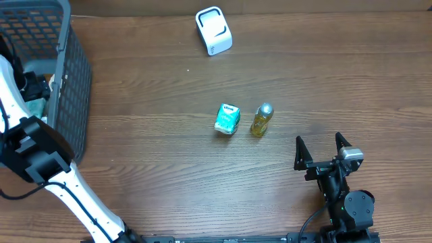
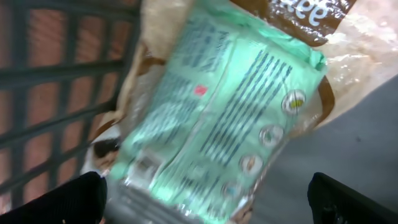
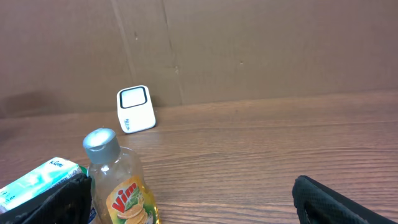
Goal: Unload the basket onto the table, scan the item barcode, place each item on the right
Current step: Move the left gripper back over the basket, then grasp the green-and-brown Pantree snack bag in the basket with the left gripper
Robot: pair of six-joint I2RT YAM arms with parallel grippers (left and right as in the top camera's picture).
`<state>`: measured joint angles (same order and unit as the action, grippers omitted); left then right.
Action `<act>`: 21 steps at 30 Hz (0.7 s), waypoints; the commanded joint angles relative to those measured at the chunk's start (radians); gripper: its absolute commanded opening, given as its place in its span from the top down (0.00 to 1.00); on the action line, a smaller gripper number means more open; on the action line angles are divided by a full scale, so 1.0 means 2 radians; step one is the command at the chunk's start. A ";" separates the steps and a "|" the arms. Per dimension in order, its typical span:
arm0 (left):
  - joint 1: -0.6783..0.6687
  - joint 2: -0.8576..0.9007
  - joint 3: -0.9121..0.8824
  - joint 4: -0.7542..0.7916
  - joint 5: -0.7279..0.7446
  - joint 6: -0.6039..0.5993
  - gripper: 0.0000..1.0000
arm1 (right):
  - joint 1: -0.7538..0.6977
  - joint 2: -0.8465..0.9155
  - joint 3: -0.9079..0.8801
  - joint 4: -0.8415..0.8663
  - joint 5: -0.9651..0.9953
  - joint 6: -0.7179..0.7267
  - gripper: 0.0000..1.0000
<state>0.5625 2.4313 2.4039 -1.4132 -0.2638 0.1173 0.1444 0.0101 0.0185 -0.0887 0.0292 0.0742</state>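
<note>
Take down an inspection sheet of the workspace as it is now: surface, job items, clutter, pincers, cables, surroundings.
Surface: wooden table, bare wood between the items.
Job's things: white scanner at the far edge; teal box and yellow bottle mid-table, close but apart; green packet in the grey basket.
Clutter: nothing seen.
Pincers: left pincer open, over the green packet; right pincer open, empty, short of the yellow bottle.
Cables: black cable by the left arm; another at the right arm's base.
Surroundings: brown wall behind the table.
</note>
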 commanded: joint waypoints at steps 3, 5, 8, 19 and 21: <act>-0.004 0.015 0.005 0.015 0.039 0.060 0.00 | -0.001 -0.004 -0.005 0.003 -0.003 -0.002 0.00; -0.004 0.016 0.005 0.018 0.041 0.063 0.00 | -0.001 -0.004 -0.005 0.003 -0.003 -0.002 0.00; -0.004 0.017 0.001 0.019 0.041 0.064 0.01 | -0.001 -0.004 -0.005 0.003 -0.003 -0.002 0.00; -0.003 0.018 -0.034 0.050 0.033 0.080 0.00 | -0.001 -0.004 -0.005 0.003 -0.003 -0.002 0.00; -0.003 0.018 -0.045 0.056 0.033 0.081 0.01 | -0.001 -0.004 -0.005 0.003 -0.003 -0.002 0.00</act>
<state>0.5625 2.4504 2.3508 -1.3121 -0.2016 0.2417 0.1448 0.0101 0.0185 -0.0887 0.0288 0.0742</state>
